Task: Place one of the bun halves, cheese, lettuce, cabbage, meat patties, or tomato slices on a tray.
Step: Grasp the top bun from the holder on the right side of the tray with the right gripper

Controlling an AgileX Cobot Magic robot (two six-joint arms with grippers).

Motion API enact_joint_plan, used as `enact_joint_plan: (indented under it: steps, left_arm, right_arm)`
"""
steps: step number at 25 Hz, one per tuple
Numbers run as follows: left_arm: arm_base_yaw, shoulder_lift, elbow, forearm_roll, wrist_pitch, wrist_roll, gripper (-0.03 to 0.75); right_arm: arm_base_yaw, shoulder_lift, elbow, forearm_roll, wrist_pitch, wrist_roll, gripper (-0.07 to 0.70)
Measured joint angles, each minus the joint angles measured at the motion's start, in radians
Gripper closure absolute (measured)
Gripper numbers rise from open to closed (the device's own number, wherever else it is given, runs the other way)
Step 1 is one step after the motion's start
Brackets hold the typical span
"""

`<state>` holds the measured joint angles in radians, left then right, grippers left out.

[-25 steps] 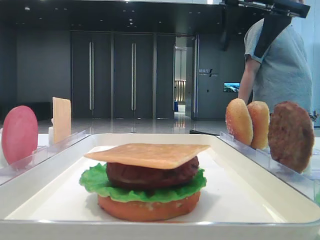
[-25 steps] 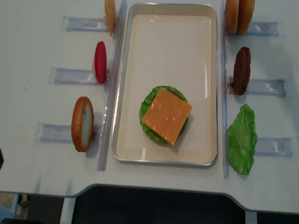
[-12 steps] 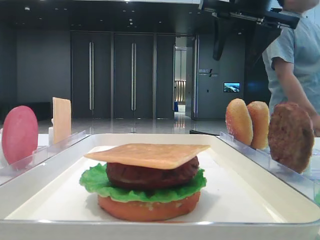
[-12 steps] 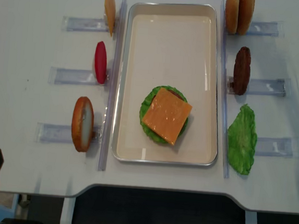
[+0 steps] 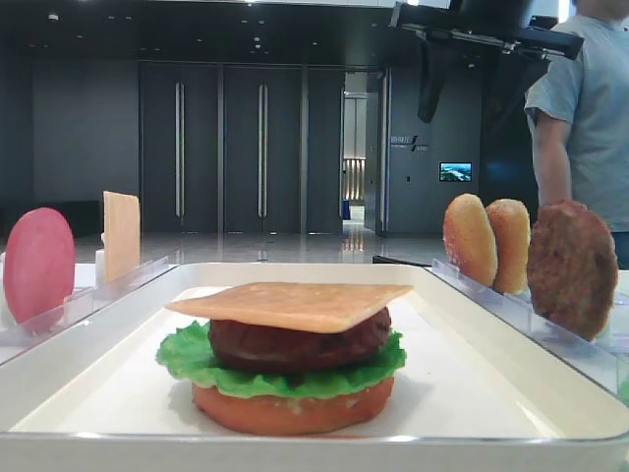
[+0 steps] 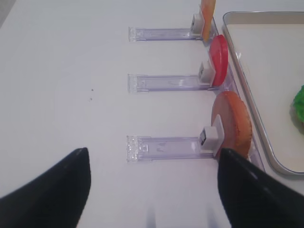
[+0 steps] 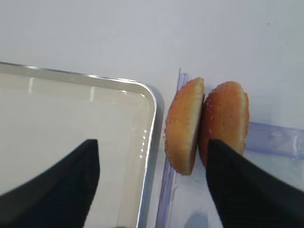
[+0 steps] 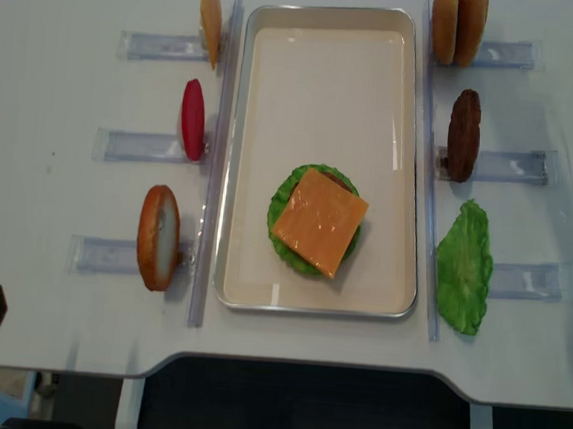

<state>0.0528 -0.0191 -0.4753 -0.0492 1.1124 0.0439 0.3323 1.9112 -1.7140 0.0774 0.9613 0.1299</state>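
Observation:
The white tray (image 8: 323,87) holds a stack: a cheese slice (image 8: 319,221) on a meat patty (image 5: 295,344), lettuce (image 5: 187,359) and an orange-red round base (image 5: 293,408). Two bun halves (image 7: 184,124) stand on edge in a rack just right of the tray's far corner. My right gripper (image 7: 152,142) hovers open above them, one finger (image 7: 52,190) over the tray, the other (image 7: 247,190) by the outer bun (image 7: 227,116). My left gripper (image 6: 153,152) is open over bare table, left of a third bun half (image 6: 232,123).
Clear racks line both sides of the tray. On the left stand a tomato slice (image 8: 193,118) and a cheese slice (image 8: 212,14). On the right are a patty (image 8: 463,135) and a lettuce leaf (image 8: 464,265). A person (image 5: 590,118) stands behind the right side.
In the low view the right arm has moved left along the top of the frame, and the person behind has shifted. Nothing on the table has moved.

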Motion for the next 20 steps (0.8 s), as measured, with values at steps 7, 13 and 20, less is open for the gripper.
enact_joint_plan:
  steps: [7,13,20]
  left_arm:
    - [0.0,0.0,0.0,0.0,0.0,0.0,0.074]
    - [0.0,0.0,0.0,0.0,0.0,0.0,0.074]
    - [0.0,0.0,0.0,0.0,0.0,0.0,0.074]
  right_arm:
    - [0.0,0.0,0.0,-0.003,-0.024,0.0,0.165]
    - [0.0,0.007,0.0,-0.024,-0.023,0.012,0.165]
    - [0.0,0.053,0.0,-0.024,-0.005,0.012,0.165]
